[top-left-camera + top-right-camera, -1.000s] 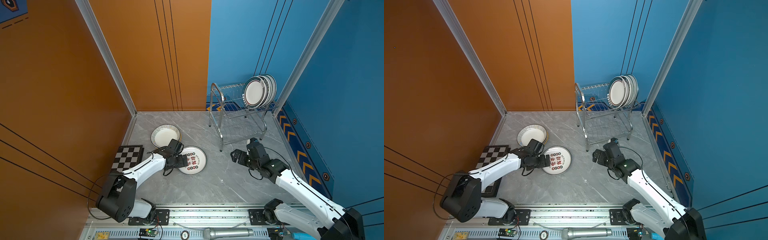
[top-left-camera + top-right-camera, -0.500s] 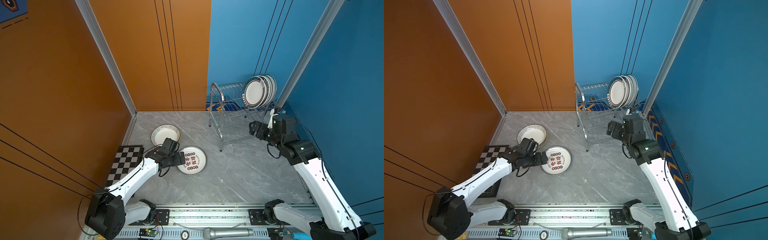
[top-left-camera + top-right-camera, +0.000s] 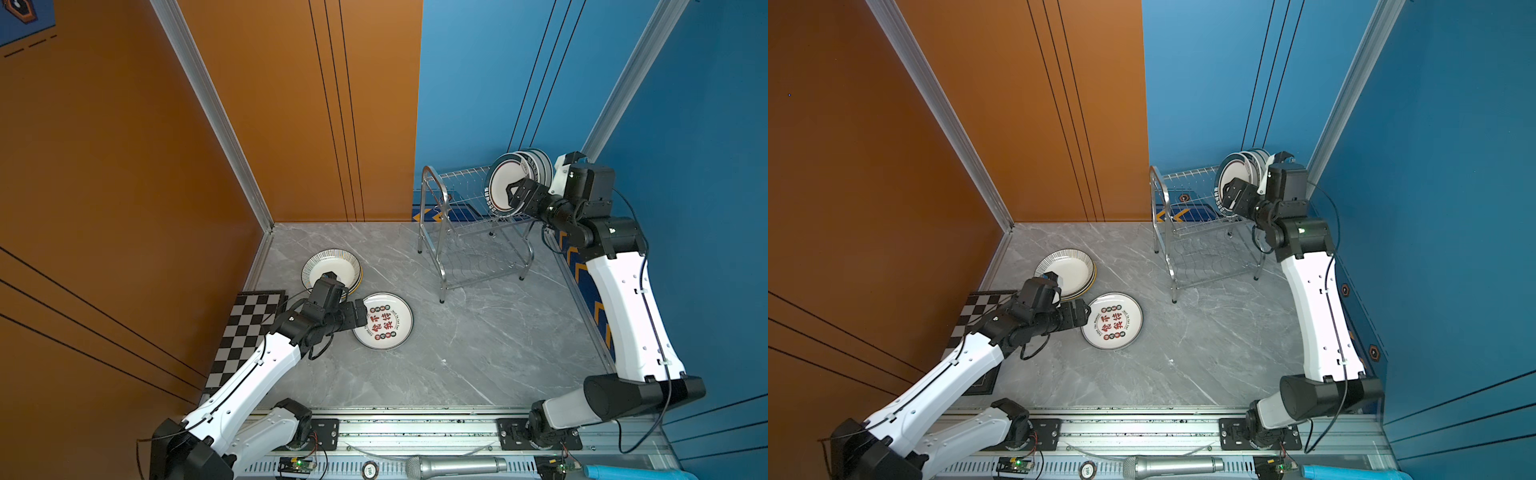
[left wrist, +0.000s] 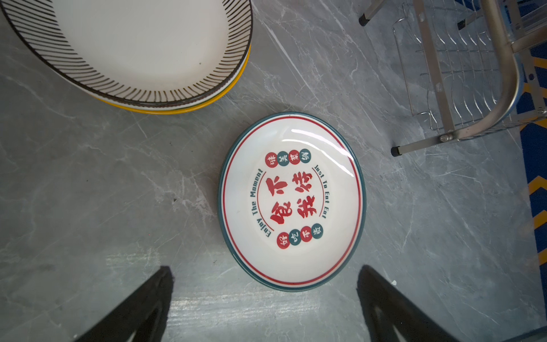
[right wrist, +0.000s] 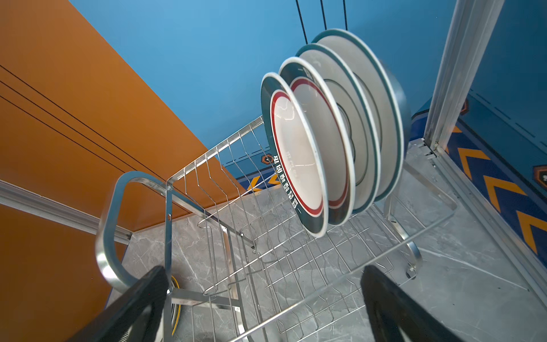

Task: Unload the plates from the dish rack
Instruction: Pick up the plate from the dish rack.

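Note:
Several plates (image 5: pixel 299 154) stand on edge at the far end of the dish rack's (image 5: pixel 207 165) upper tier, seen in both top views (image 3: pixel 498 189) (image 3: pixel 1231 174). My right gripper (image 5: pixel 264 269) is open over the tier's near rail and faces them, touching none (image 3: pixel 513 193). A plate with red characters (image 4: pixel 291 201) lies flat on the table (image 3: pixel 388 326). My left gripper (image 4: pixel 265 269) hangs open just short of its rim, holding nothing. A stack of plates, topped by a striped-rim one (image 4: pixel 142 44) (image 3: pixel 332 266), sits beside it.
A chequered board (image 3: pixel 245 328) lies under the left arm by the orange wall. The rack (image 3: pixel 469 232) stands in the back right corner against the blue wall. A microphone (image 3: pixel 453 465) lies on the front rail.
My right arm has swung up from the table to the rack's upper tier, facing the plates. The left gripper has drawn back a little from the character plate.

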